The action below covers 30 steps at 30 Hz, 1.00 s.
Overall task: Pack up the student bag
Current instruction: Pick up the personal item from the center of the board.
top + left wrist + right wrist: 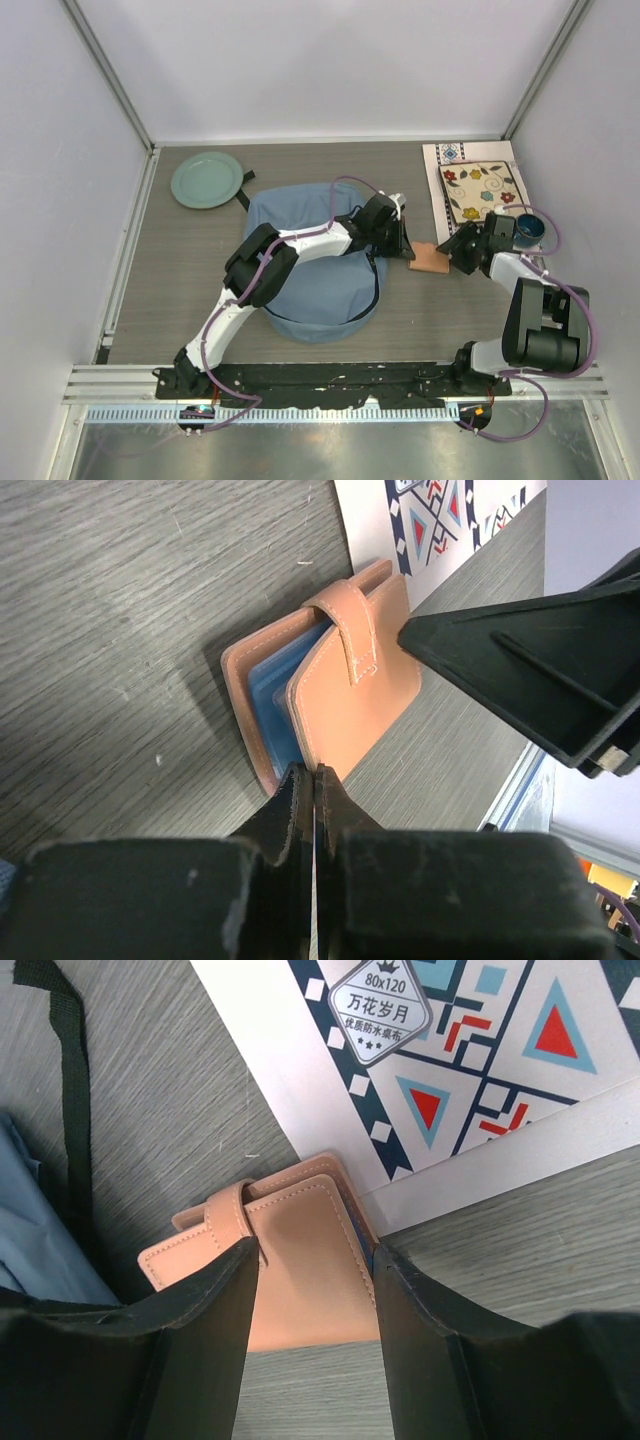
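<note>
One student bag [315,290] lies in the middle of the table [170,300]. It is a soft, rounded backpack of dusty light-blue fabric and the largest thing there. A dark zipper line curves round its near right side, and a stitched band rims its near end. A black strap [243,190] pokes out from its far left corner, just beside a pale green plate [207,180]. Its long axis runs from the far edge towards the near edge. The strap end faces the far left corner and the broad rounded end faces the arm bases. The left arm reaches across it towards the right.

Right of the bag, close to the near left corner of a patterned placemat [480,185], sits a tan leather wallet [345,680] with a strap closure and a blue inside. The left gripper [313,785] has its jaws pressed together, tips at the wallet's near corner. I cannot tell whether a leaf of the wallet is nipped between them. The right gripper [316,1250] stands about half open, one finger over the wallet's face and the other at its edge. One finger lies against the wallet's edge, but a firm squeeze does not show. A dark blue cup [528,230] stands behind that gripper.
</note>
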Available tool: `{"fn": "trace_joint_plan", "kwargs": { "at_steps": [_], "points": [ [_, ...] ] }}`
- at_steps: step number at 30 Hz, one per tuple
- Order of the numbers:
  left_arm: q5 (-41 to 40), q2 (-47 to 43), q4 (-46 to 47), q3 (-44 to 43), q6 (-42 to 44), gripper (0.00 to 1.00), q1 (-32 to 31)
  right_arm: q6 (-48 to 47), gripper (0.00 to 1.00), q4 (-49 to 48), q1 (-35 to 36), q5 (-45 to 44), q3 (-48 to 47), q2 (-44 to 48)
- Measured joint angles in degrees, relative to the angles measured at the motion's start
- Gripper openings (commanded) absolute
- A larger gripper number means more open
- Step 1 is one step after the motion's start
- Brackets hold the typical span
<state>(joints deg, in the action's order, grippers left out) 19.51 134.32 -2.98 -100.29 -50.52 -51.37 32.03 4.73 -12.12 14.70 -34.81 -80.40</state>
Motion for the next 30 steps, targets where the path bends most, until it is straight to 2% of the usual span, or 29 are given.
{"fn": "trace_joint_plan", "kwargs": {
  "at_steps": [9, 14, 23, 28, 30],
  "points": [
    [0.0, -0.1, -2.7, -0.3, 3.4, 0.0, 0.0, 1.1, 0.75, 3.0, 0.0, 0.4, -0.2, 6.4],
    [-1.2, -2.9, -7.3, -0.4, 7.7, 0.0, 0.2, 1.7, 0.78, 6.6, -0.5, -1.0, -1.4, 12.6],
    [-5.0, -19.2, -8.8, 4.0, 11.0, 0.0, 2.5, 3.8, 0.79, 11.0, -1.2, -0.8, -5.1, 21.6],
    [-10.6, -28.8, -6.0, 10.7, 10.5, 0.0, 4.2, 8.0, 0.79, 11.0, -1.2, 5.9, -4.9, 24.5],
    [-13.0, -32.1, -4.9, 14.1, 9.9, 0.0, 4.7, 12.3, 0.79, 7.1, -1.2, 11.1, -3.3, 25.7]
  ]
}}
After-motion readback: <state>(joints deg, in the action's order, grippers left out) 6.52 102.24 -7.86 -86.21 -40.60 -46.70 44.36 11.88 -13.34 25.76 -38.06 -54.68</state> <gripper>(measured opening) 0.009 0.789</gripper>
